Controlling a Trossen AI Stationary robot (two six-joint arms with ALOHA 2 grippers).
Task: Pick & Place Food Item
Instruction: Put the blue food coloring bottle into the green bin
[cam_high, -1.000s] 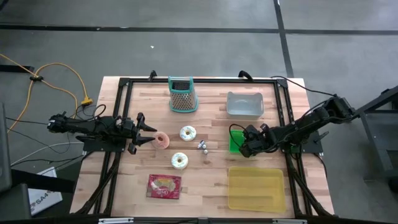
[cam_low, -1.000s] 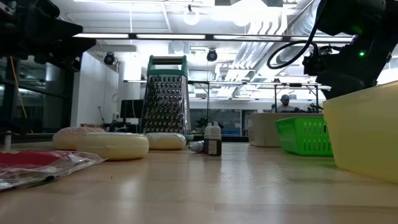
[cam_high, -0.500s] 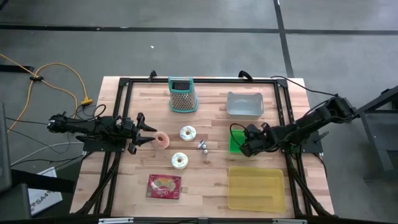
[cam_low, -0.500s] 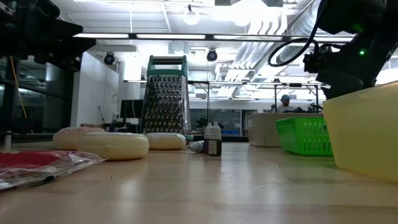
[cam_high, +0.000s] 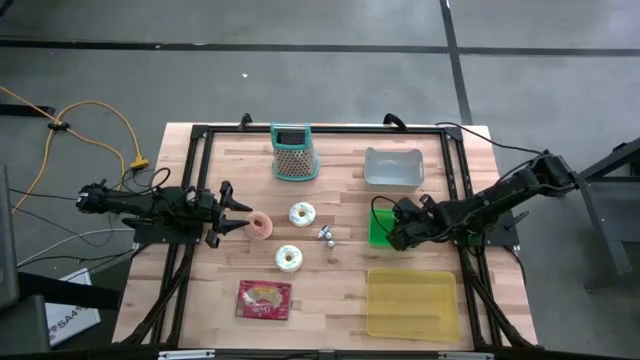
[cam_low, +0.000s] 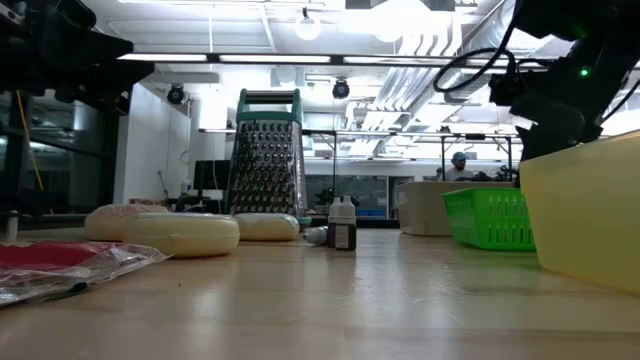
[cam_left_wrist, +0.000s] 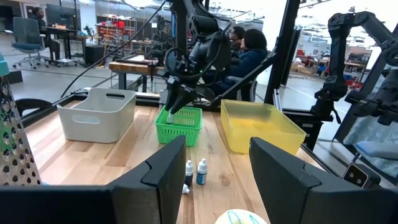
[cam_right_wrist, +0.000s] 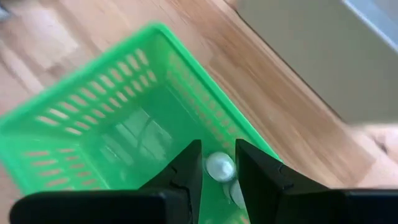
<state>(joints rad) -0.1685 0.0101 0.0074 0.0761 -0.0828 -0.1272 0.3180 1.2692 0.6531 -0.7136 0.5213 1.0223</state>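
Observation:
My right gripper (cam_right_wrist: 216, 150) hangs over the green basket (cam_right_wrist: 118, 130), part open and empty, just over a small white-capped bottle (cam_right_wrist: 219, 167). From the left wrist view it shows as gripper (cam_left_wrist: 171, 106) with the bottle (cam_left_wrist: 169, 116) just below it in the basket (cam_left_wrist: 181, 123). Two more small bottles (cam_left_wrist: 196, 172) stand on the table's middle. A pink donut (cam_high: 262, 224) and two white donuts (cam_high: 302, 213) (cam_high: 289, 258) lie on the wood. My left gripper (cam_high: 243, 216) waits open at the table's left, level, close to the pink donut. My right gripper has let go of the small bottle and rises from it, its two fingers (cam_right_wrist: 189, 168) on either side of its round white top (cam_right_wrist: 220, 163). The fingers slant down from the table's right side. The bottle rests below the fingertips, inside the green basket.
A metal grater (cam_high: 293, 152) stands at the far edge and a white bin (cam_high: 393, 168) beyond the basket. A yellow bin (cam_high: 412, 303) sits near right, a red packet (cam_high: 264, 298) near left. People sit beyond the table in the left wrist view.

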